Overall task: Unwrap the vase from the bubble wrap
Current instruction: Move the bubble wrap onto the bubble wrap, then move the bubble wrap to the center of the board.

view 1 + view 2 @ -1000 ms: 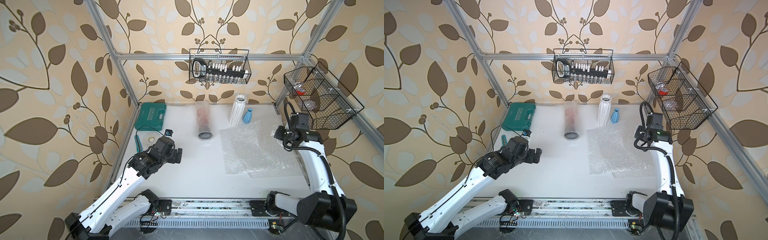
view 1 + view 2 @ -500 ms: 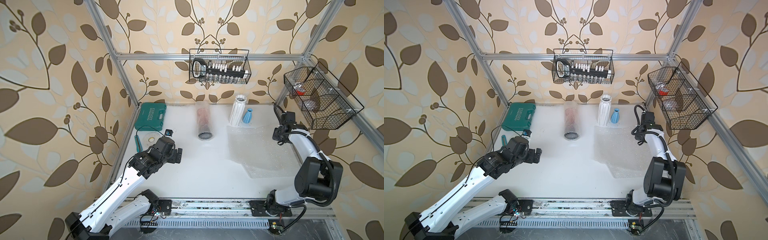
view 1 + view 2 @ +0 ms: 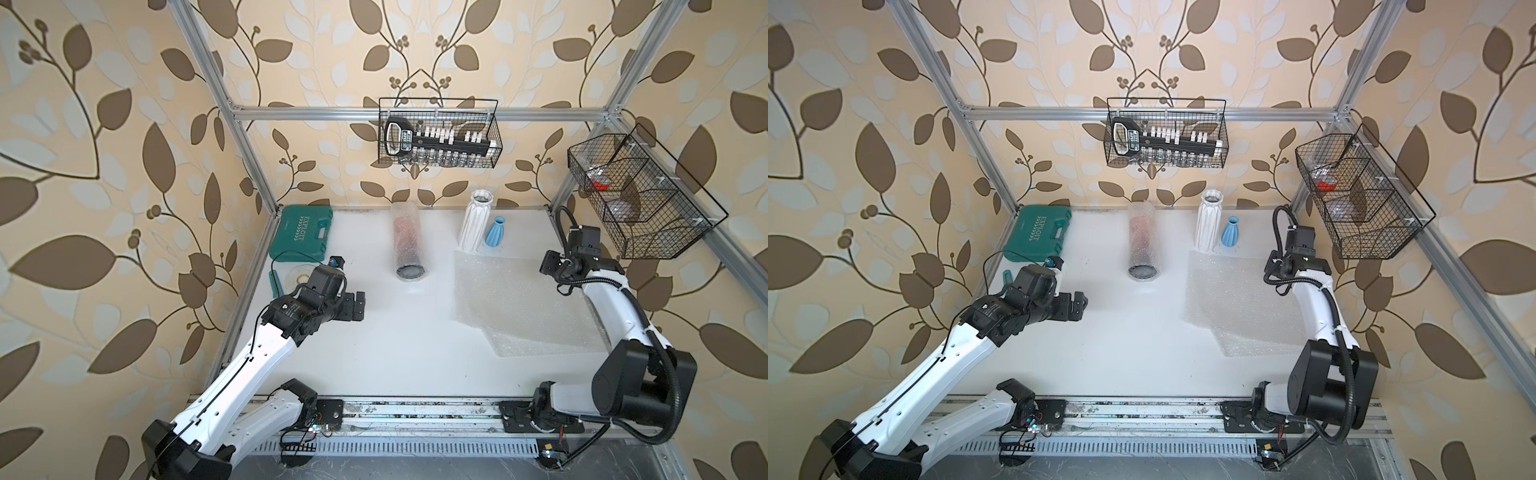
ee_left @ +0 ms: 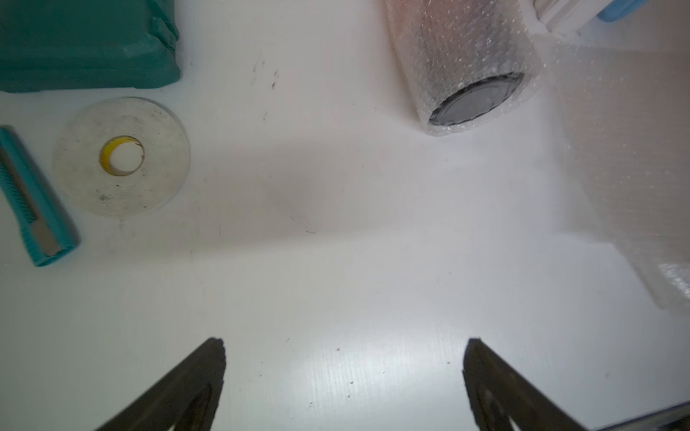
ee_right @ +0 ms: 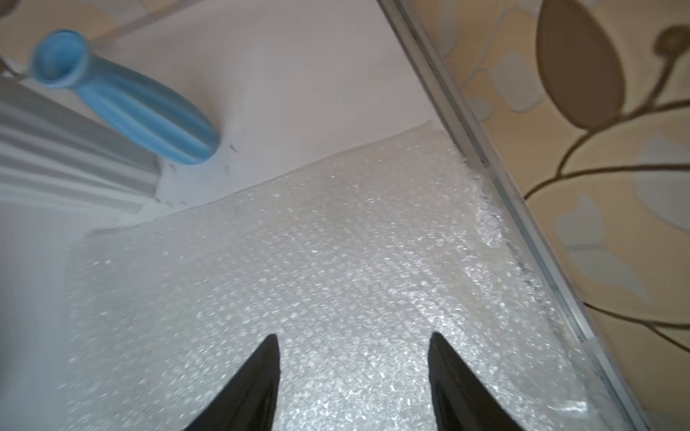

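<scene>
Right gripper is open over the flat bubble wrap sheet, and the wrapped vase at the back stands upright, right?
No: the wrapped vase lies on its side, as both top views show. The right gripper is open over the flat bubble wrap sheet, as you say.

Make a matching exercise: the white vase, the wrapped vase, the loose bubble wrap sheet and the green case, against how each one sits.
1. white ribbed vase
2. wrapped vase
3. loose bubble wrap sheet
4. green case

A. lying on its side
B. spread out flat
C. standing upright
D. closed, in a back corner

Pairs: 1-C, 2-A, 3-B, 4-D
</scene>
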Controlling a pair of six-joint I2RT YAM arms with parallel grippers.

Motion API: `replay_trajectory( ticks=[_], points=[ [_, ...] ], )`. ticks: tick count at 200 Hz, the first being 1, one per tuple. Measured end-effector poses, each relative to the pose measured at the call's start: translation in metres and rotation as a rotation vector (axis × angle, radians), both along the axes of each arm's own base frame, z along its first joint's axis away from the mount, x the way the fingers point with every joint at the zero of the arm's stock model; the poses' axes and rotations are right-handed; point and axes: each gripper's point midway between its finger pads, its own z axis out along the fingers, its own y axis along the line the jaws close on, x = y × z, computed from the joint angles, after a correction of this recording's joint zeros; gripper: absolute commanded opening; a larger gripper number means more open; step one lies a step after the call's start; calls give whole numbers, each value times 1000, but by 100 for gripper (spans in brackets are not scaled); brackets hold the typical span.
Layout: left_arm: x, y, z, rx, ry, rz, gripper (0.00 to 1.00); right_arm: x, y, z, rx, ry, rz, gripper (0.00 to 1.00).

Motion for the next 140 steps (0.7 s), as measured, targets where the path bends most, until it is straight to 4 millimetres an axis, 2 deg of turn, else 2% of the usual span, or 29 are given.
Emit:
replay_trajectory(
  ticks=[23,41,58,84,105,140],
  points=[
    [15,-10,-15,-106,90,12,99,-2,30,-4,129,-76,81,64],
    [29,-28,-21,-169,151,-13,99,-6,55,-14,217,-85,146,64],
    [48,-43,-17,-215,167,-33,99,-9,80,-22,273,-74,210,65],
    [91,-63,-5,-255,147,-48,99,-15,116,-26,329,-68,305,65],
    [126,-77,-2,-270,127,-57,99,-20,135,-26,353,-64,355,65],
    [175,-94,-15,-277,139,-62,99,-24,152,-29,375,-51,397,66]
  ],
)
